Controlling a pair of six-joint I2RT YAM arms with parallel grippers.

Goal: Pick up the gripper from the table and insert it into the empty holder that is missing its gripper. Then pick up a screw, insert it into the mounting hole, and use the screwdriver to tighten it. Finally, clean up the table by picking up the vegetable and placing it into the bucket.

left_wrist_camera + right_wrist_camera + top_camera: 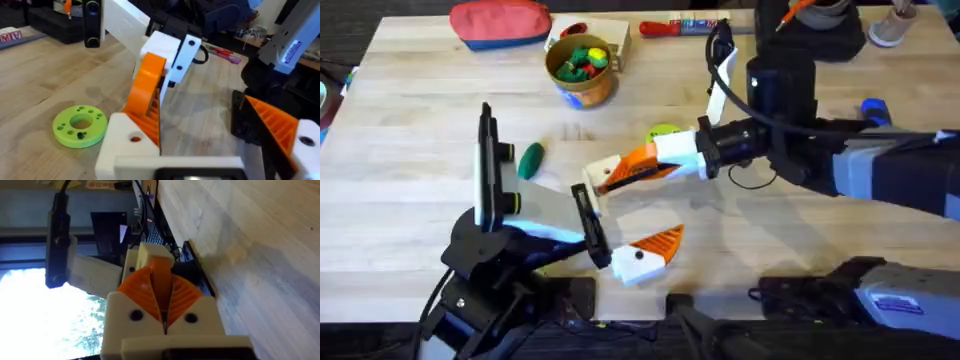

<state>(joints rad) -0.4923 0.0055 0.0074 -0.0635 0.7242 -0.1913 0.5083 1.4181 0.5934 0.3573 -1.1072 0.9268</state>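
Note:
My right gripper (620,172) reaches in from the right and is shut on the small orange gripper wedge (146,87). It holds the wedge against the plain white holder (120,147), which is one finger of my left gripper (642,208). That gripper stands open, and its other finger (658,244) carries an orange pad. A mounting hole (135,138) shows on the holder. The dark green vegetable (530,160) lies left of both grippers. At the back stands the bucket (582,68). A blue screwdriver handle (874,107) pokes out behind the right arm. The screw is on the yellow-green ring.
A yellow-green ring (663,132) lies just behind the right gripper. A red pouch (500,22) and a red-handled tool (665,28) sit along the far edge. The bucket holds several small coloured toys. Bare wood lies at the far left.

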